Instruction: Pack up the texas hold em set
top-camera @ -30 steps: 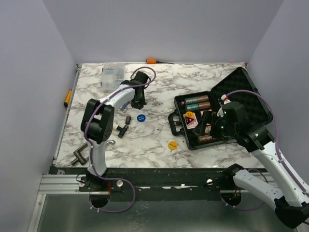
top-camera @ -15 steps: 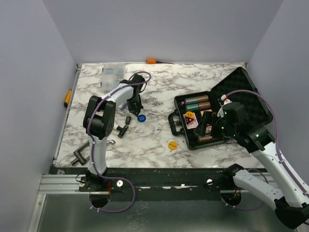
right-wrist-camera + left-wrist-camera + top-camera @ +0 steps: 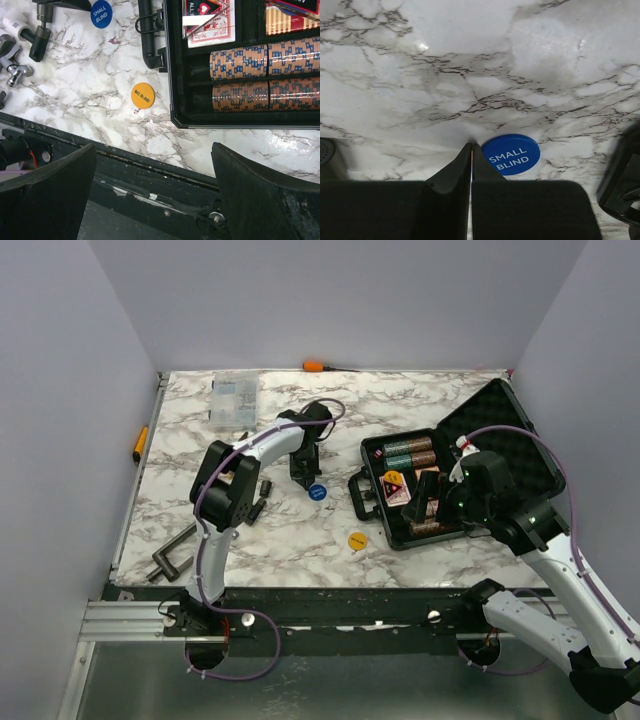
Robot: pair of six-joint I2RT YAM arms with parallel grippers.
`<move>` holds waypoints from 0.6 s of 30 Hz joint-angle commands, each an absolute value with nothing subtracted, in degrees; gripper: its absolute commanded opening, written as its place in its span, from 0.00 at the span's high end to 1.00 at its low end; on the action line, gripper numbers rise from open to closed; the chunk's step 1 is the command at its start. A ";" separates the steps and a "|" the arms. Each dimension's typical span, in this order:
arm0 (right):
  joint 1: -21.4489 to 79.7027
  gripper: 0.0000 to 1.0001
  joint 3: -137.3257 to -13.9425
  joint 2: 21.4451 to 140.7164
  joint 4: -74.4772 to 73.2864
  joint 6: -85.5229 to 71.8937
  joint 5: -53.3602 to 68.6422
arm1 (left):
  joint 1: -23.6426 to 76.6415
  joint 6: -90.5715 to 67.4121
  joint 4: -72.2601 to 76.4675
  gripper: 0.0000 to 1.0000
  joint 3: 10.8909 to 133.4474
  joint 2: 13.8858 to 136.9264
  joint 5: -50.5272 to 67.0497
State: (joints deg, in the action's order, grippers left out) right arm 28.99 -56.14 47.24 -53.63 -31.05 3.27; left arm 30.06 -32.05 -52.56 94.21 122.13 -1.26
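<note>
The black case (image 3: 500,420) lies open at the right, lid up. It holds brown and teal chip stacks (image 3: 410,452) and card decks (image 3: 397,485). My left gripper (image 3: 304,476) is shut and empty, its tips on the table against the left edge of the blue "SMALL BLIND" disc (image 3: 317,492) (image 3: 511,154). The yellow "BIG BLIND" disc (image 3: 357,539) (image 3: 143,95) lies in front of the case handle (image 3: 358,495). My right gripper (image 3: 432,498) is wide open and empty above the case's near part. Its view shows the case rim (image 3: 172,75), brown chip stacks (image 3: 265,75) and a deck (image 3: 210,25).
A clear parts box (image 3: 233,398) and an orange-handled tool (image 3: 315,366) lie at the back. A yellow-handled tool (image 3: 140,443) lies off the left edge. Dark metal fittings (image 3: 262,490) (image 3: 170,556) lie left of the discs. The table's front rail (image 3: 150,165) runs below my right gripper.
My left gripper has swept right and toward the case, sliding the blue disc along with it. The right arm has barely moved.
</note>
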 commanded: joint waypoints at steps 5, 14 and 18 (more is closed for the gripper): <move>29.25 0.00 -57.77 47.29 -54.37 -27.70 2.29 | 34.41 -29.25 -56.88 0.99 99.97 125.28 -4.73; 29.21 0.00 -57.06 46.26 -54.27 -26.97 1.62 | 38.91 -27.14 -48.37 0.31 88.24 107.86 -17.00; 29.24 0.00 -56.68 47.13 -53.57 -26.74 2.55 | 39.05 -25.92 -47.11 0.19 87.63 109.51 -13.64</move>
State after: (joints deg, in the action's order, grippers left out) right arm 28.99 -56.16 46.87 -53.65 -28.16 2.70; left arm 39.40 -27.79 -51.64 88.55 109.27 -12.91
